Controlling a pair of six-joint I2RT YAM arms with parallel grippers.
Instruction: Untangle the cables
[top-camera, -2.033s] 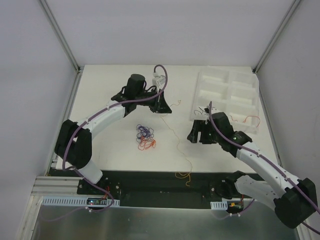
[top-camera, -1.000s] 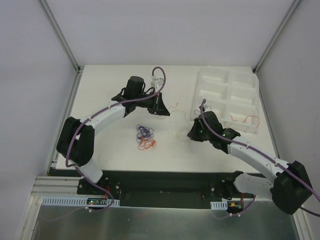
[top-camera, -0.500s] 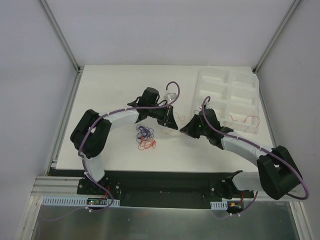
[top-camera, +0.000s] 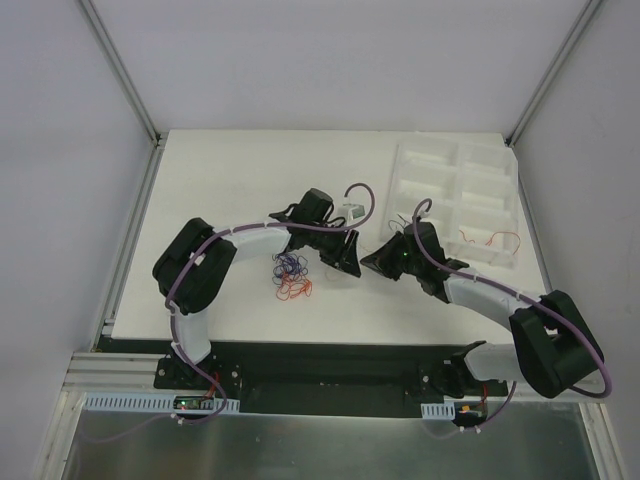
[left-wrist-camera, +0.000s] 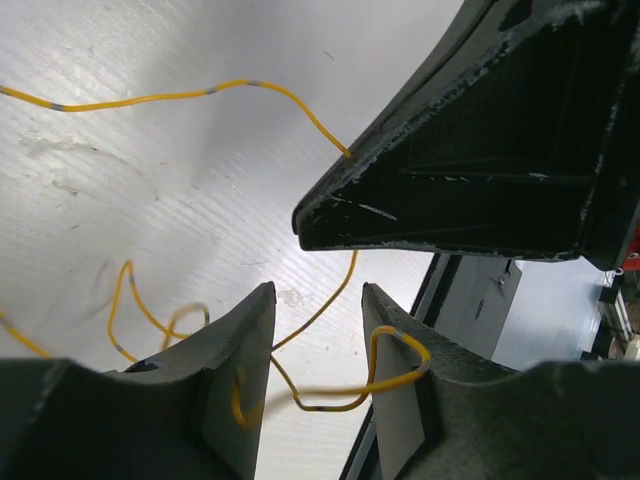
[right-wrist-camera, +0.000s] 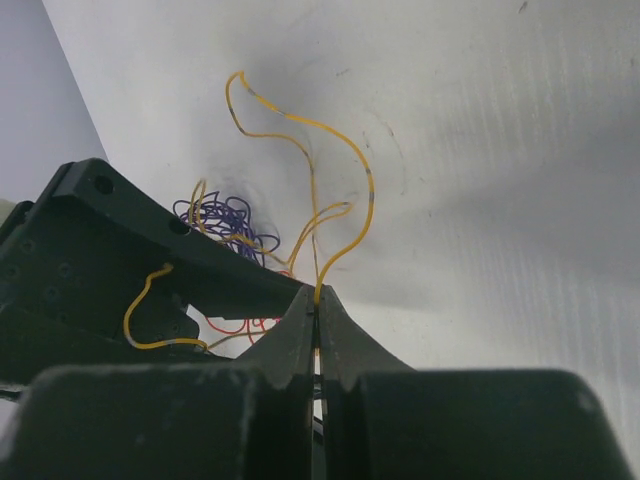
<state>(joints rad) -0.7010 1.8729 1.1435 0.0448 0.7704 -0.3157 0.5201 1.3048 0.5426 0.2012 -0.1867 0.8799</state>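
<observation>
White table (top-camera: 220, 190), tray (top-camera: 432, 172) with orange cable (top-camera: 488, 238)

- The tabletop (left-wrist-camera: 150, 200) comes up white and matt, with a fine ribbed grain catching the light.
- The left fingers (left-wrist-camera: 235, 380) are black matt plastic.
- The right fingers (left-wrist-camera: 470, 170) are the same black plastic, scuffed pale along the edge.
- The yellow wire (left-wrist-camera: 150, 98) has smooth, faintly shiny insulation.
- The tray (top-camera: 505, 155) looks like thin, milky, translucent plastic.
</observation>
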